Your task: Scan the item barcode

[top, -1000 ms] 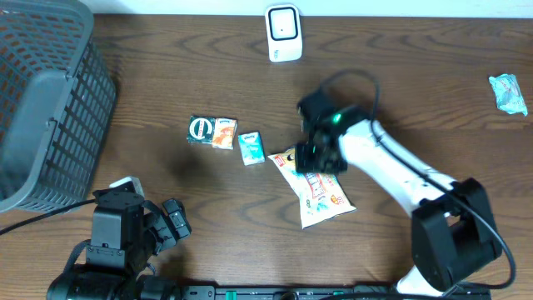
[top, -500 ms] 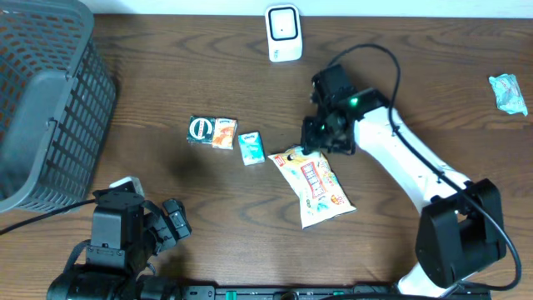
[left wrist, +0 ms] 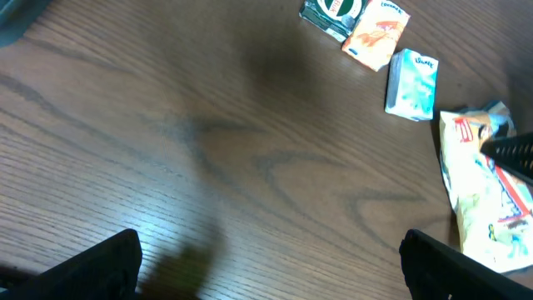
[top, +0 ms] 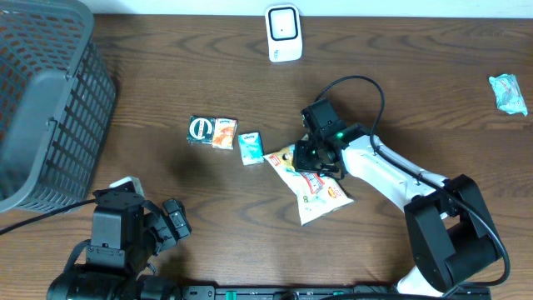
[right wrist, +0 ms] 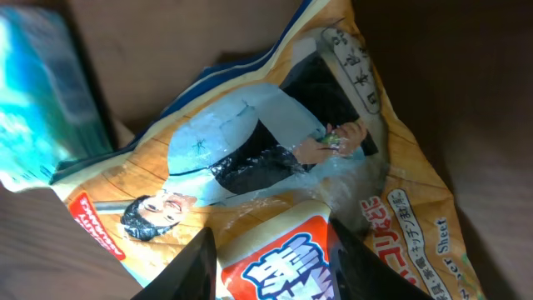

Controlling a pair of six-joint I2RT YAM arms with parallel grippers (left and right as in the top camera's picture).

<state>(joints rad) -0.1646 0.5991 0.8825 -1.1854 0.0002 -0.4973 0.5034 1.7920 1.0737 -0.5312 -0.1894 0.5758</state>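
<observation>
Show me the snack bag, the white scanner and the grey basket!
snack bag (top: pixel 325 200), overhead view, on its lower half.
white scanner (top: pixel 283 32), overhead view, on its front face.
grey basket (top: pixel 83 104), overhead view, on its side wall.

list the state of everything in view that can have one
snack bag, lying face up
right pincer, lowered, fingers astride the snack bag's top end, grip unclear
left pincer, open, holding nothing
scanner, standing upright
teal box, lying flat
basket, upright

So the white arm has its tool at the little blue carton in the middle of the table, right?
No: the right tool is at the yellow bag, as the overhead view shows. The blue carton lies apart, beside the bag.
</observation>
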